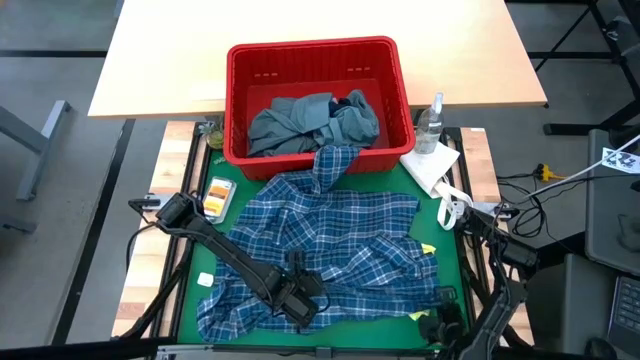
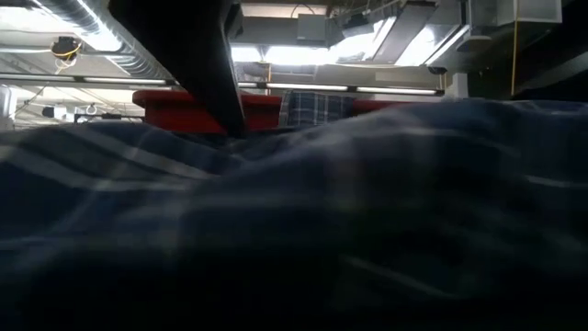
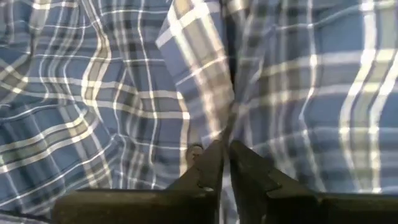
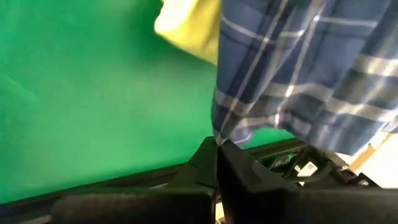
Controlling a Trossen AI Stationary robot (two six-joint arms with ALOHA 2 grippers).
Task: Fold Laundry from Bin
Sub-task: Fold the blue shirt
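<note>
I see the plaid shirt spread crumpled across the green mat, its long axis running from the near left corner toward the red bin, one end draped over the rim. Grey-blue laundry fills the bin. My left gripper pinches shirt fabric, fingers nearly together; my right gripper is closed at the shirt's edge.

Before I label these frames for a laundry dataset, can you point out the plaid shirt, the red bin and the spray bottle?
plaid shirt (image 1: 330,245): high view, middle of the spread cloth.
red bin (image 1: 312,49): high view, far rim.
spray bottle (image 1: 430,127): high view, clear body, right of the bin.
</note>
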